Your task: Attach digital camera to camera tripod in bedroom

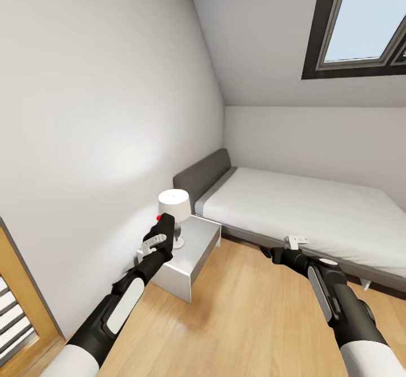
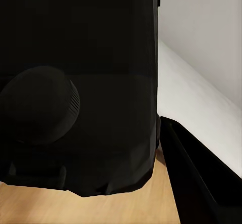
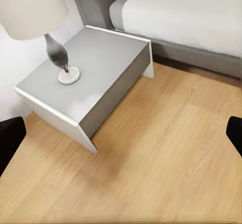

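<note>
The digital camera [image 1: 165,222], black with a red button on top, is held by my left gripper [image 1: 157,237], which is shut on it above the near corner of the nightstand. In the left wrist view the camera's dark body [image 2: 75,83] with a round dial sits close in front of the lens. My right gripper [image 1: 295,241] hovers open over the floor by the bed's side, with nothing in it. Its dark fingertips [image 3: 10,136] stand far apart in the right wrist view. The camera tripod is out of view.
A grey nightstand [image 1: 197,248] with a white lamp [image 1: 173,204] stands against the left wall. The grey bed [image 1: 316,210] with its white mattress lies beyond it. A wooden door frame [image 1: 25,303] is at the near left, a skylight [image 1: 361,21] above, and light wood floor [image 1: 248,315] between my arms.
</note>
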